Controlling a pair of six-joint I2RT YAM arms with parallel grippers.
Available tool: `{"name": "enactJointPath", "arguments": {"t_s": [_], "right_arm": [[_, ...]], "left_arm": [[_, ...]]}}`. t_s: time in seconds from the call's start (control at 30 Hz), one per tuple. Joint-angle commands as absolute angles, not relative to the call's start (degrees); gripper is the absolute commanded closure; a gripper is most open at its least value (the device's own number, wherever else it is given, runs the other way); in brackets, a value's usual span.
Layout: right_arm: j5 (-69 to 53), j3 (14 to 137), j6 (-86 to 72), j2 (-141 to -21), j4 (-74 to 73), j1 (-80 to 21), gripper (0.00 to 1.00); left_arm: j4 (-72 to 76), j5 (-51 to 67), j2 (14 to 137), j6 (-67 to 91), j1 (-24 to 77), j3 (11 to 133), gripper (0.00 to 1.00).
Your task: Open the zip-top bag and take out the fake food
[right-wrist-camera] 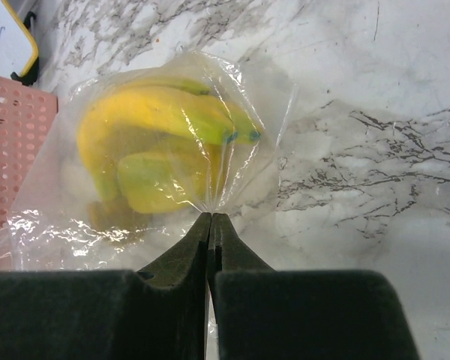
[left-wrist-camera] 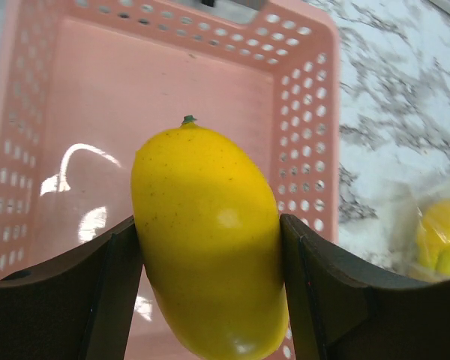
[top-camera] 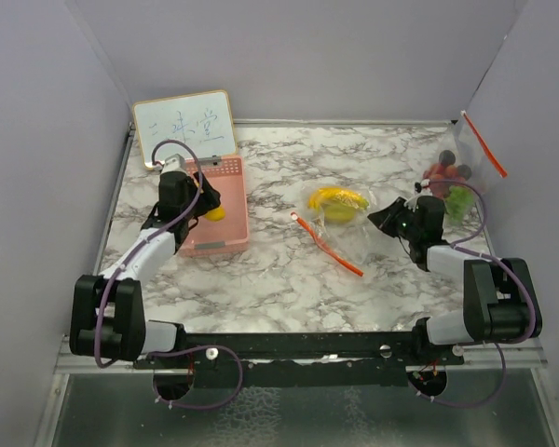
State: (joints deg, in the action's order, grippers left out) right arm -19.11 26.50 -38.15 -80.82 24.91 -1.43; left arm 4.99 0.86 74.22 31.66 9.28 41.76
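Note:
My left gripper hangs over the pink basket, shut on a yellow-orange oval lemon. In the left wrist view the lemon fills the gap between both dark fingers, above the basket floor. The clear zip-top bag lies mid-table with its red zip strip toward the front. Yellow bananas are still inside it. My right gripper is shut on the bag's right edge. The right wrist view shows its tips pinching the film beside the bananas.
A second clear bag with a red strip leans on the right wall at the back, holding red, green and dark purple pieces. A small whiteboard stands behind the basket. Grey walls enclose the marble table on three sides.

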Motion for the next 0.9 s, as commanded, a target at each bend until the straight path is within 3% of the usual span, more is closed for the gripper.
{"name": "enactJointPath", "arguments": {"t_s": [0.0, 0.27, 0.33, 0.53, 0.63, 0.77, 0.87], "right_arm": [[-21.03, 25.55, -36.68, -80.37, 25.79, -1.14, 0.98], [-21.43, 24.39, -34.41, -77.2, 23.93, -1.14, 0.98], [-21.4, 24.35, -33.72, -76.69, 23.3, -1.14, 0.98], [-22.88, 25.28, -33.29, -77.06, 22.54, -1.14, 0.98], [-24.27, 26.23, -32.09, -77.71, 22.18, -1.14, 0.98], [-25.07, 26.07, -31.57, -77.45, 21.93, -1.14, 0.82], [-24.93, 25.28, -30.92, -75.79, 21.28, -1.14, 0.75]], "left_arm": [[7.69, -3.36, 80.31, 34.36, 5.03, 45.11, 0.46], [10.37, -5.96, 90.98, 34.18, 3.09, 50.4, 0.45], [9.95, -5.51, 92.74, 33.57, 3.1, 52.25, 0.39], [11.73, -3.19, 91.3, 34.0, 3.12, 53.58, 0.02], [11.94, -4.48, 87.29, 33.27, 4.78, 53.4, 0.01], [10.75, -10.04, 80.2, 30.43, 12.74, 51.4, 0.01], [10.69, -14.38, 75.68, 28.2, 19.65, 48.66, 0.01]]}}
